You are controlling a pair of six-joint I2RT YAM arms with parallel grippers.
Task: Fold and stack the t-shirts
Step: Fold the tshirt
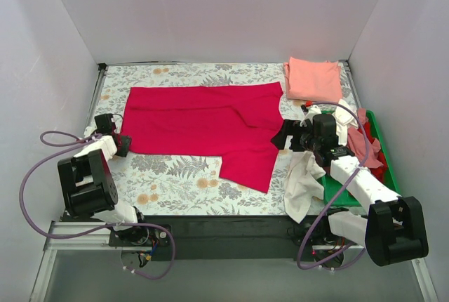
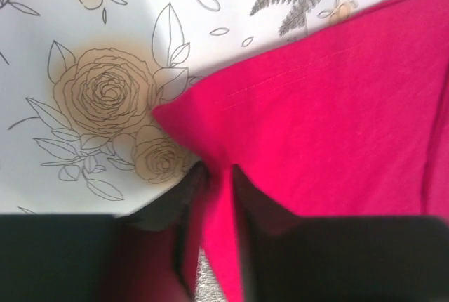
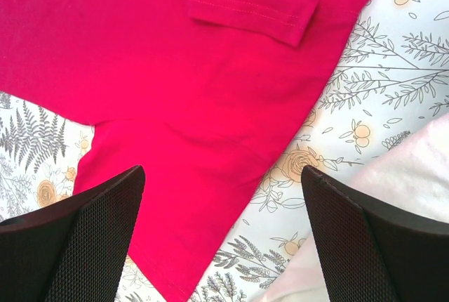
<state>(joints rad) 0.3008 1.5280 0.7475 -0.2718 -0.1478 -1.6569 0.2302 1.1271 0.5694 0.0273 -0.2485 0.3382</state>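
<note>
A large crimson-red t-shirt [image 1: 203,123] lies spread across the floral table; part of it hangs toward the front [image 1: 249,161]. My left gripper [image 1: 121,142] is shut on its left corner, the red cloth [image 2: 316,119] pinched between the fingers [image 2: 256,211]. My right gripper [image 1: 286,135] is open and empty above the shirt's right edge [image 3: 210,91]. A folded salmon-pink shirt [image 1: 313,79] lies at the back right. A white shirt [image 1: 303,182] drapes from the tray; red and pink shirts [image 1: 365,144] sit in it.
A green plastic tray [image 1: 379,158] stands at the right edge, under my right arm. White walls enclose the table on three sides. The floral tablecloth [image 1: 175,182] shows bare at the front left. The white cloth also shows in the right wrist view [image 3: 414,168].
</note>
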